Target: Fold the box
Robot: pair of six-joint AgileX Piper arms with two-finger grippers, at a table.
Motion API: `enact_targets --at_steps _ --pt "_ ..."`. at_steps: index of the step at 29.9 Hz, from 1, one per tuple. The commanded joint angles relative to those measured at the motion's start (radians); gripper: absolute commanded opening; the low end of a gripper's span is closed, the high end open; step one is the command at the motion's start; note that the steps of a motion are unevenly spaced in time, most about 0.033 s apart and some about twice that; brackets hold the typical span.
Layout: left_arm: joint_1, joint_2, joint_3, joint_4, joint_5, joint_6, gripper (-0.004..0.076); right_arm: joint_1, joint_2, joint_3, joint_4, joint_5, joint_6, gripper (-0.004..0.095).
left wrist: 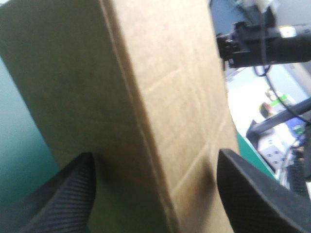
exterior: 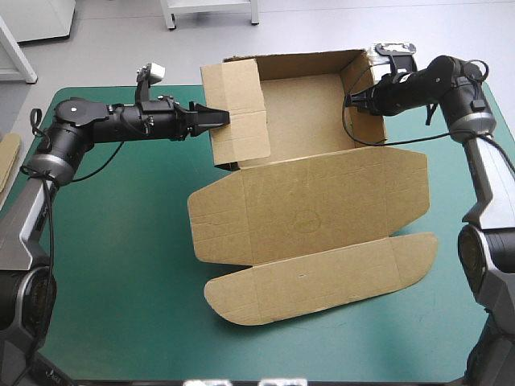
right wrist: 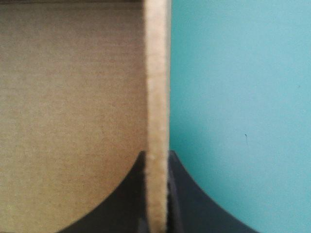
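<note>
Toward the far side of the teal-green table (exterior: 121,265) stands the brown box (exterior: 310,201), an open tray of matte corrugated board, its round-cornered lid flat in front. The left pincer (exterior: 224,119) straddles the raised left wall, fingers apart; the right pincer (exterior: 352,100) is clamped on the right wall's pale cut edge. More board (exterior: 8,157) shows at the table's left edge

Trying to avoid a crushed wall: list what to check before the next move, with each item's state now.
1. Right gripper shut on right wall: ok.
2. Left gripper open around left wall: ok.
3. Left wall folded into the tray: not ok, it stands untucked.
4. Back wall upright: ok.
5. Lid flat, away from both grippers: ok.
6. Left fingers touching the board: cannot tell.
</note>
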Motion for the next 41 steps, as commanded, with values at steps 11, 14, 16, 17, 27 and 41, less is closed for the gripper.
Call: enact_targets --at_steps 11,14,16,17,27,41 --pt "-0.213 -0.033 -0.192 0.549 -0.234 -0.429 0.0474 0.059 -0.056 -0.028 -0.008 -0.089 0.126 0.0001" --pt "-0.238 -0.002 -0.242 0.681 -0.210 -0.524 0.0472 0.059 -0.056 -0.028 -0.008 -0.079 0.138 0.0001" --pt "-0.249 0.023 -0.284 0.741 -0.191 -0.570 0.0457 0.066 -0.056 -0.028 -0.017 -0.074 0.140 0.0001" --pt "-0.256 0.039 -0.311 0.768 -0.177 -0.587 0.0448 0.071 -0.054 -0.028 -0.042 -0.070 0.154 0.0001" --pt "-0.258 0.224 -0.554 0.924 0.049 -0.635 0.0214 0.141 -0.006 -0.028 -0.147 -0.058 0.214 0.0001" --pt "-0.288 0.313 -0.585 1.145 0.027 -0.724 -0.0008 0.238 0.058 -0.032 -0.325 -0.015 0.305 0.0002"
